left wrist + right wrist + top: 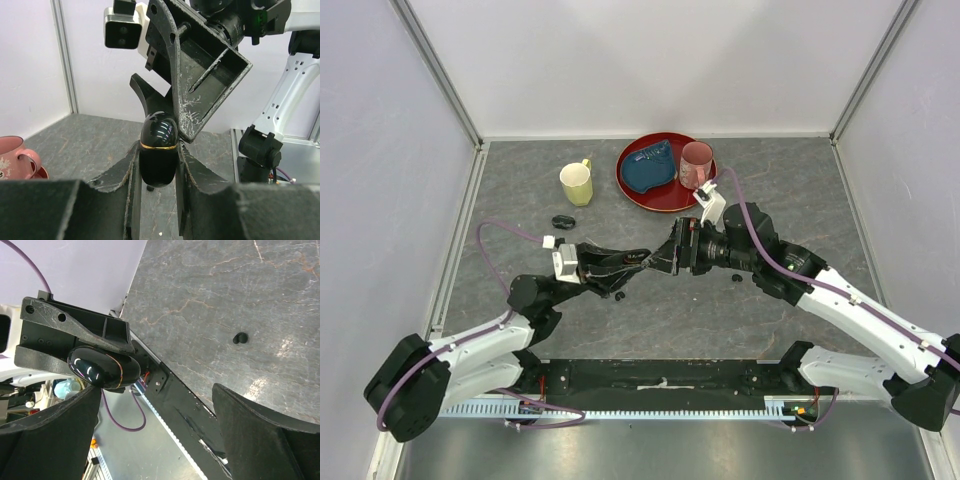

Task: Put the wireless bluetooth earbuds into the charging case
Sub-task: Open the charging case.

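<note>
I read the left gripper clamped shut on the closed charging case. The right gripper stands fully open, empty, just beside the case. Two earbuds lie on the table.

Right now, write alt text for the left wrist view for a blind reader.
The left gripper is shut on a black oval case with a gold seam, holding it upright above the grey table. The right gripper, jaws open, is close over its top; a pink mug sits at the left edge.
</note>
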### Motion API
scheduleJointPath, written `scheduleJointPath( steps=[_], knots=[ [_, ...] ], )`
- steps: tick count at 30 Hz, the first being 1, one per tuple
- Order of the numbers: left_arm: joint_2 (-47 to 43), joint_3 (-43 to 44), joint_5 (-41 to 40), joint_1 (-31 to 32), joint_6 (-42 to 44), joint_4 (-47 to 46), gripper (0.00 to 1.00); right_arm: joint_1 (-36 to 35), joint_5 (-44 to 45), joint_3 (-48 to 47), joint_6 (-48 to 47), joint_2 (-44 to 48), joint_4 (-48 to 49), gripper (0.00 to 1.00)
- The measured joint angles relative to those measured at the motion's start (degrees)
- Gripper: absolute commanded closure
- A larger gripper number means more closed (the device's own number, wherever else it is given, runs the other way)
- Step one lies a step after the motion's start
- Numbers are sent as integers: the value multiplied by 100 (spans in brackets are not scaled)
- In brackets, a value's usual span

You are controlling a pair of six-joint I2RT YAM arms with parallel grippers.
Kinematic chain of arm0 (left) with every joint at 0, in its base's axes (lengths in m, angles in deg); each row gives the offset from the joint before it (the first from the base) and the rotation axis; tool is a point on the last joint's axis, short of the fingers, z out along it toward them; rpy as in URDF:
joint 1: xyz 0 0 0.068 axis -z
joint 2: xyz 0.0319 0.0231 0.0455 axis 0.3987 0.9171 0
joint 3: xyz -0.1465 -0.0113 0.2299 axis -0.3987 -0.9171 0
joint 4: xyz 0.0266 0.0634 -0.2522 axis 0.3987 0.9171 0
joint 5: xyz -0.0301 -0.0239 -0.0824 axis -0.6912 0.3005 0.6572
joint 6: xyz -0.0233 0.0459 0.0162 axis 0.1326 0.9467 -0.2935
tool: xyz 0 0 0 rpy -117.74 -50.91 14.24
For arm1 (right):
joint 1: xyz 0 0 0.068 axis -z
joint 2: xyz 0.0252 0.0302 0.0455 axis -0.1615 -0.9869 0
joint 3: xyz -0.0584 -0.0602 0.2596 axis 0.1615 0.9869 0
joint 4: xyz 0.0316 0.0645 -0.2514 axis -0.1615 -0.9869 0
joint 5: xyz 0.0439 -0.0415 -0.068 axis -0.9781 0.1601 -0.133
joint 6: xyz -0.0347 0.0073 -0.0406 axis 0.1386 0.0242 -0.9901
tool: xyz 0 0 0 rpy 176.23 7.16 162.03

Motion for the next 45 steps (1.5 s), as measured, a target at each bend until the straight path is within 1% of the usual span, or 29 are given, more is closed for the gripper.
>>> scheduleJointPath(
  steps=[10, 17, 25, 29, 33, 35, 38, 42, 45],
  knots=[
    [-361, -4, 0, -2, 44, 103, 98, -9, -267, -9, 361, 22, 413, 2],
    [-433, -15, 219, 28, 46, 114, 98, 44, -214, -2, 588, 22, 730, 2],
    [-570, -66, 236, 31, 87, 177, 98, 48, -221, 9, 710, 31, 968, 2],
    [-750, -120, 149, 31, 166, 317, 98, 48, -146, 9, 667, 203, 1067, 2],
    [-920, -195, 59, 31, 236, 431, 98, 85, 125, 2, 481, 544, 1056, 2],
    [-1012, -212, 0, 31, 264, 535, 98, 127, 470, -98, 343, 693, 828, 2],
    [-1185, -227, -50, 31, 295, 713, 98, 297, 1196, -372, 151, 780, 216, 2],
    [-1475, -251, -57, 31, 354, 975, 98, 833, 1917, -597, -208, 745, -656, 2],
    [-1692, -258, -61, 31, 417, 1176, 98, 1231, 2140, -612, -444, 619, -1182, 2]
  ],
)
